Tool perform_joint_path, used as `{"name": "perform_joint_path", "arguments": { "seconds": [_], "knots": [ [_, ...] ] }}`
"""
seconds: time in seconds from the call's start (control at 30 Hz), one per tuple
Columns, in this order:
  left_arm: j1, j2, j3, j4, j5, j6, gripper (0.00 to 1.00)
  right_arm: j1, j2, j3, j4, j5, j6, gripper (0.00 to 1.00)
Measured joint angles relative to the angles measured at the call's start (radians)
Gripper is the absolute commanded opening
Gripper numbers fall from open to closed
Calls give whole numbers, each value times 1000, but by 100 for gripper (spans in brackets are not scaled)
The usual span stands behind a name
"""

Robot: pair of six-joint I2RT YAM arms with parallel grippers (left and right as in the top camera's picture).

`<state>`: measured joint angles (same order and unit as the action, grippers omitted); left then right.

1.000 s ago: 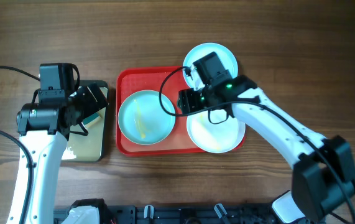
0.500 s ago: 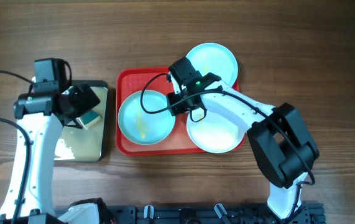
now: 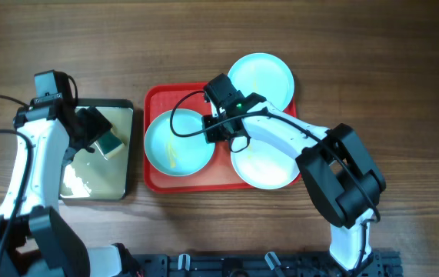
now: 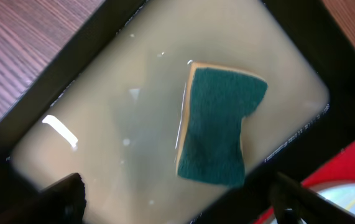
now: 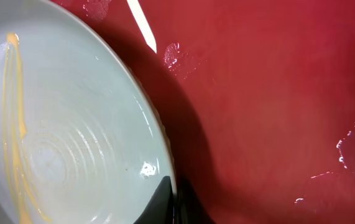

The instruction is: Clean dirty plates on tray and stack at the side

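The red tray [image 3: 157,100] lies flat at mid-frame, its floor speckled with droplets. A pale-blue plate [image 3: 179,144], streaked with yellow, sits right side up in its left half. A second pale-blue plate [image 3: 261,77] overhangs the tray's upper-right rim. The white plate [image 3: 269,165] overhangs its lower-right corner.

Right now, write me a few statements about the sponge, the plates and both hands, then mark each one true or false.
1. The sponge lies in the black-rimmed tray. True.
2. The left hand grips the sponge. False: it is open above the sponge, which lies free.
3. The streaked plate sits in the red tray. True.
4. The right hand is over the sponge. False: it is at the streaked plate's rim.
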<state>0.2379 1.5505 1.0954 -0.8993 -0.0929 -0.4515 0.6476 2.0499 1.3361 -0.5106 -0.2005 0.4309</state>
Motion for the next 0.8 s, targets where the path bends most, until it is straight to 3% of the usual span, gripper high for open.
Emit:
{"name": "perform_joint_path", "arguments": {
  "seconds": [0.03,0.1,0.63,0.7,0.8],
  "knots": [
    [0,20,0,26,0,1,66,0,0,0,0,0,3,4],
    [0,43,0,63,0,3,42,0,0,0,0,0,3,4],
    [-89,226,2,145,0,0,39,0,0,0,8,1,3,4],
    [-89,240,2,159,0,0,34,0,0,0,8,1,3,4],
    [-88,265,2,169,-5,-6,17,0,0,0,9,1,3,4]
  ]
}}
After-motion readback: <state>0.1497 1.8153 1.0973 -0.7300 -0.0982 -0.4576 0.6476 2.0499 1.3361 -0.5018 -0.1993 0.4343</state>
